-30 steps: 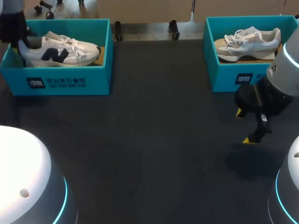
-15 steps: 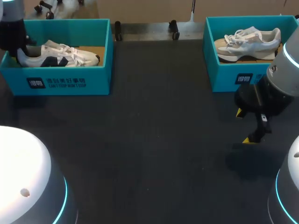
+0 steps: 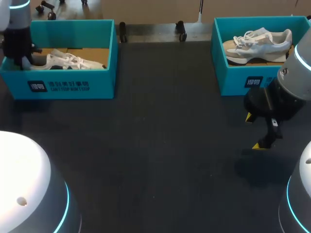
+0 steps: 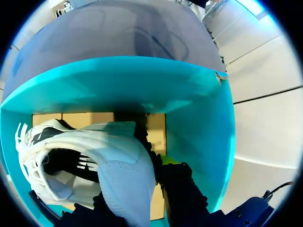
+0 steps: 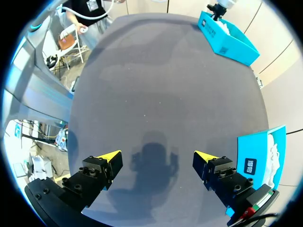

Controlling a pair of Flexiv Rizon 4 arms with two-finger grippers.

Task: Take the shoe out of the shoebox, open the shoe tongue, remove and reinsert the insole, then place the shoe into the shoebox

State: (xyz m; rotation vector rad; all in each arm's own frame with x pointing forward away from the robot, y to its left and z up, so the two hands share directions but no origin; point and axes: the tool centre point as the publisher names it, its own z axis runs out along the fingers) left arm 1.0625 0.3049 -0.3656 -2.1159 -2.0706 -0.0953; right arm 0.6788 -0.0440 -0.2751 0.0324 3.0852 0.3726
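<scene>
In the left shoebox (image 3: 73, 83) the shoe (image 3: 68, 61) sits low and upright with the left pincer (image 3: 22, 59) clamped on its heel. I judge it is being set back (the pictures cannot settle whether the insole was handled). Only the left wrist view shows the heel between the fingers, and the head and right wrist views show the right pincer (image 5: 157, 160) wide open and holding nothing above the surface (image 5: 156, 94).
</scene>
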